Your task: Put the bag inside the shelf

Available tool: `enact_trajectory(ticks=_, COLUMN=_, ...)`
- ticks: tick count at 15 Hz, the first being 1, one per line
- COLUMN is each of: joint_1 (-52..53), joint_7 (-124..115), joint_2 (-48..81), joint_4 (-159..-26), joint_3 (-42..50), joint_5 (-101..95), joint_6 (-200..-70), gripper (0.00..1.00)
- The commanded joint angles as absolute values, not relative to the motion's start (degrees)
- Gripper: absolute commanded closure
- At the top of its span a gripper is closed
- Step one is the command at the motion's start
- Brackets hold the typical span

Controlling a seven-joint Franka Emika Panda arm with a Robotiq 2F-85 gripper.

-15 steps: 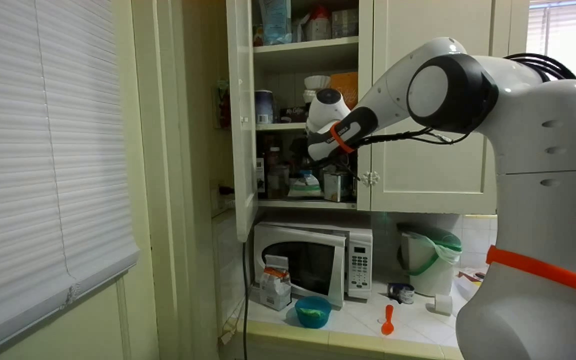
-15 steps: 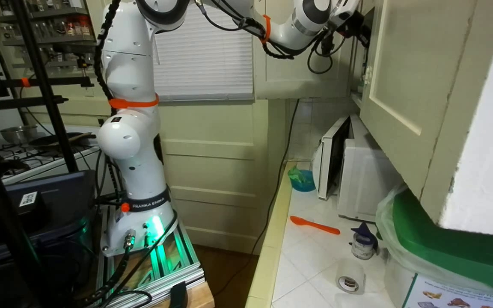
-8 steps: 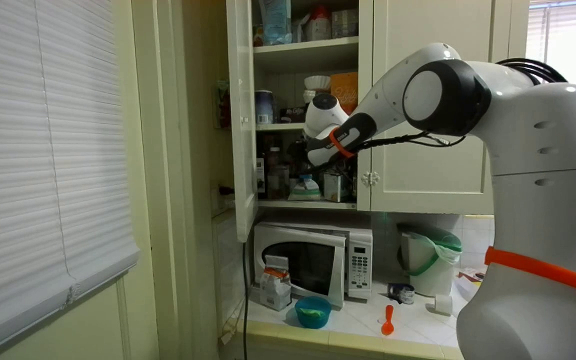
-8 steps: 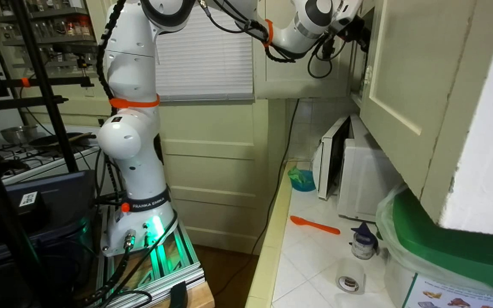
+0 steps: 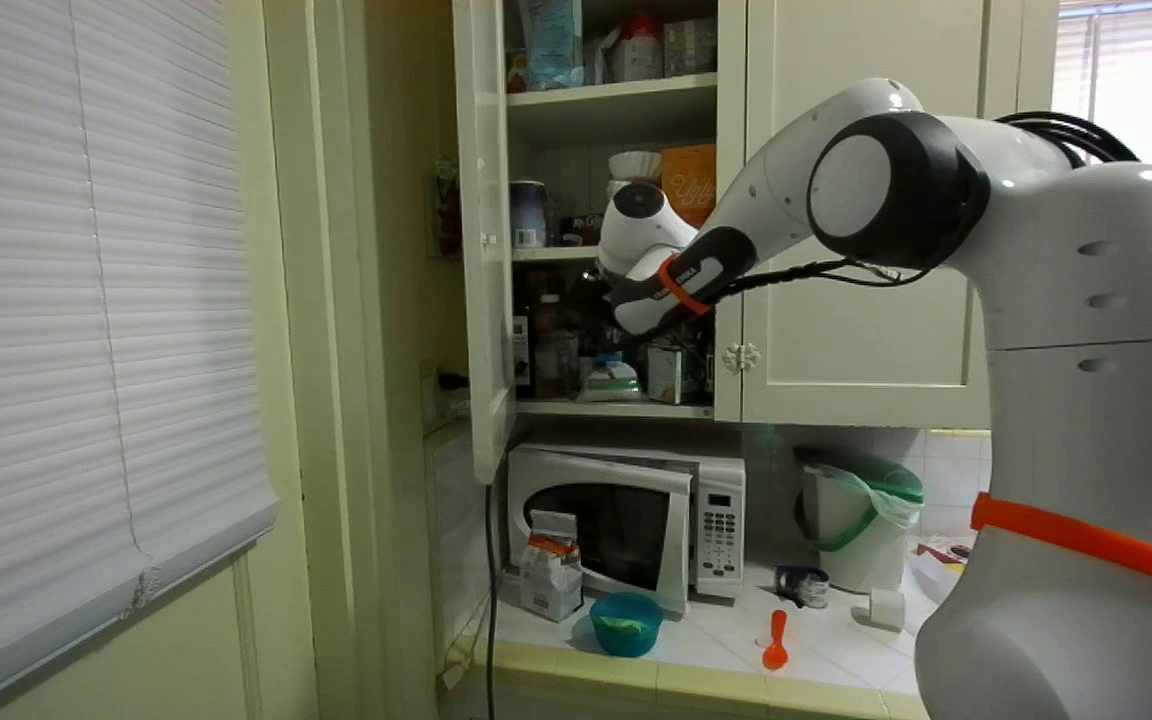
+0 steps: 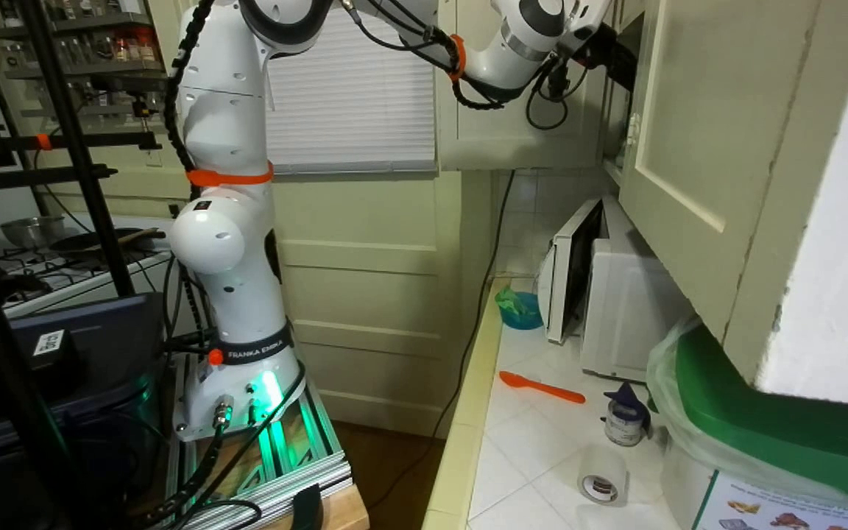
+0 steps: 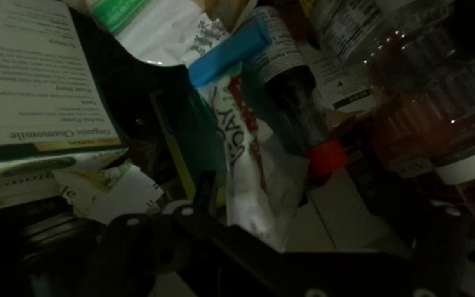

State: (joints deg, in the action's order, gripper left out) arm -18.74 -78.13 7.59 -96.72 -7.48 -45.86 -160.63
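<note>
The bag, a soft whitish packet with dark and red print, has a blue clip across it. In an exterior view the bag rests on the lowest board of the shelf, the cream-white cupboard, among jars and tins. My gripper stands open inside the cupboard. Its fingers are spread wide, and the bag's loose end lies between them, nearer the left one. The wrist view is dark, so contact there is unclear. In an exterior view the cupboard door partly hides my gripper.
A tea box stands left of the bag, with a red-capped bottle and a white-capped jar to its right. The open cupboard door flanks the opening. Below are the microwave and a green-lidded tub.
The gripper's jaws have spread apart. In an exterior view the wrist has shifted left, and the bag sits a little lower and flatter on the board.
</note>
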Motion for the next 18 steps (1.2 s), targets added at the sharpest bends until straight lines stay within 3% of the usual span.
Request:
enact_trajectory(ticks=1, joint_1=-18.4, joint_7=-81.4, joint_2=6.0, joint_4=-98.8, joint_3=-6.7, joint_5=-50.7, joint_6=-162.1, gripper=0.0)
enact_trajectory(ticks=18, joint_1=-17.2, joint_7=-58.3, joint_2=-10.5, joint_4=-120.9, joint_3=-7.5, joint_5=-36.5, joint_6=-158.2, gripper=0.0)
